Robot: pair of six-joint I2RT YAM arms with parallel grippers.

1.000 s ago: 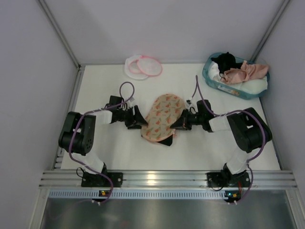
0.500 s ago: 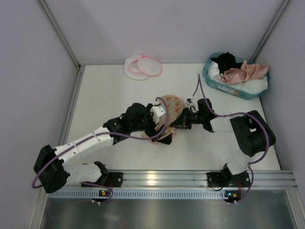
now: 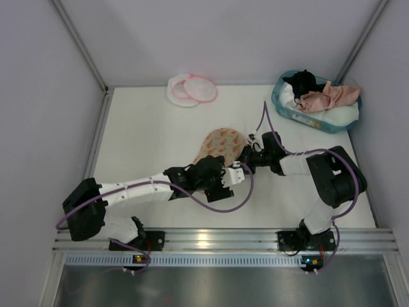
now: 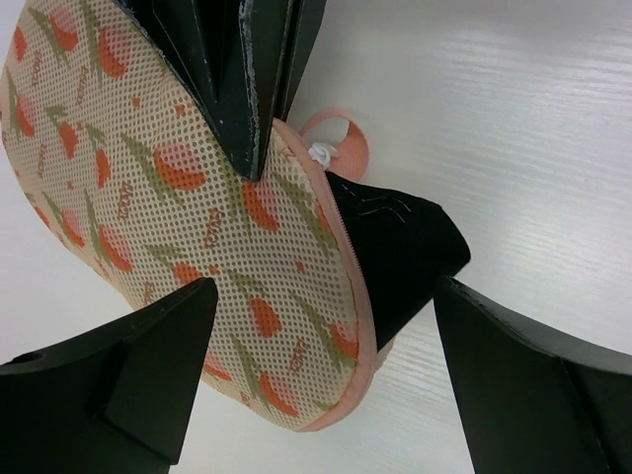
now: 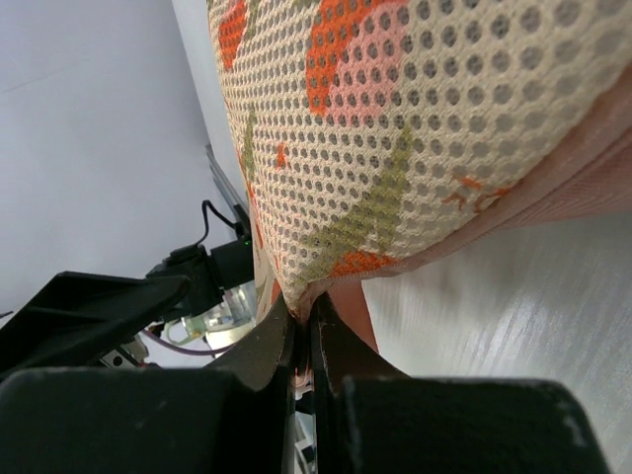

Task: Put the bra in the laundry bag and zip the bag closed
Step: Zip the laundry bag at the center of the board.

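Note:
A salmon-pink garment (image 3: 329, 96) lies on top of the clothes in the teal basket (image 3: 280, 102) at the back right. White mesh with a pink rim lies in two discs at the back edge. Neither gripper is near them. Both are at the laundry bag, an orange-printed mesh pouch (image 3: 220, 144) in the table's middle that the black bra sticks out of. My right gripper (image 3: 241, 160) is shut on its pink-trimmed edge (image 5: 303, 316). My left gripper (image 3: 217, 167) is open, its jaws standing on either side of the bag's near end (image 4: 326, 296).
The basket also holds black and white garments (image 3: 303, 83). A pink loop and a white zipper pull (image 4: 321, 153) sit on the printed bag beside the right gripper's fingers. The left forearm lies across the near table. Grey walls close in the table.
My left arm has swung from the printed bag's left side round to its near end, with the forearm now low across the front. The right gripper has kept its hold.

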